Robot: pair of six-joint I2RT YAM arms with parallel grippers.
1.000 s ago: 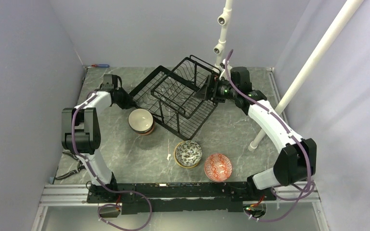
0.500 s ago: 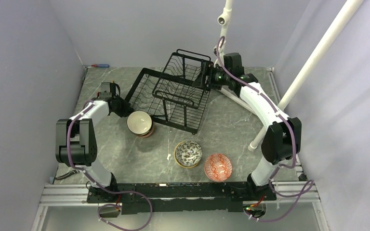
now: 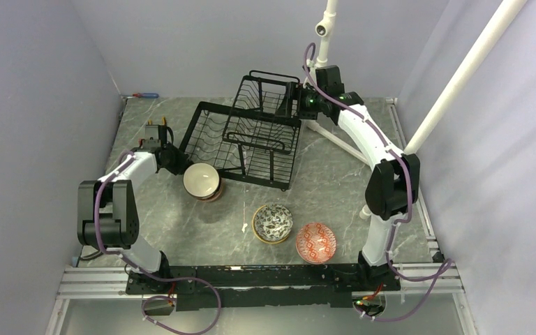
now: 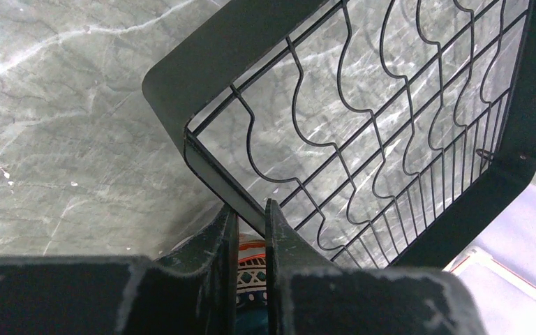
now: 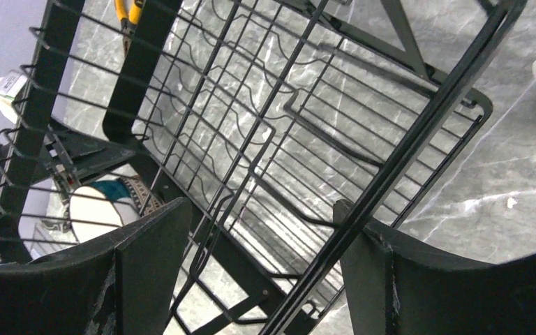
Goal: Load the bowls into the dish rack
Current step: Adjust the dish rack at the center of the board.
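The black wire dish rack (image 3: pixel 251 132) stands at mid-table, its raised basket tier toward the back. My left gripper (image 3: pixel 176 160) is shut on the rack's near-left corner rim (image 4: pixel 213 178), and a patterned bowl (image 4: pixel 252 269) shows between the fingers (image 4: pixel 283 237). My right gripper (image 3: pixel 294 101) stands open at the basket's far right corner. Rack wires (image 5: pixel 391 160) pass between its jaws, one bar against the right finger (image 5: pixel 363 265). A cream bowl (image 3: pixel 202 180) on a small stack sits by the rack's near-left corner. A blue-patterned bowl (image 3: pixel 273 222) and a red-patterned bowl (image 3: pixel 315 241) lie nearer.
A white pipe stand (image 3: pixel 324 42) rises behind the rack, and a slanted white pipe (image 3: pixel 453 84) crosses the right side. A red-and-blue tool (image 3: pixel 144 95) lies at the back left edge. Yellow tool handles (image 5: pixel 122 17) show beyond the rack. Grey walls enclose three sides.
The rack has swung counter-clockwise in the top view, its far right corner going back and left with my right gripper. My left gripper shifted slightly toward the front, still on the corner rim.
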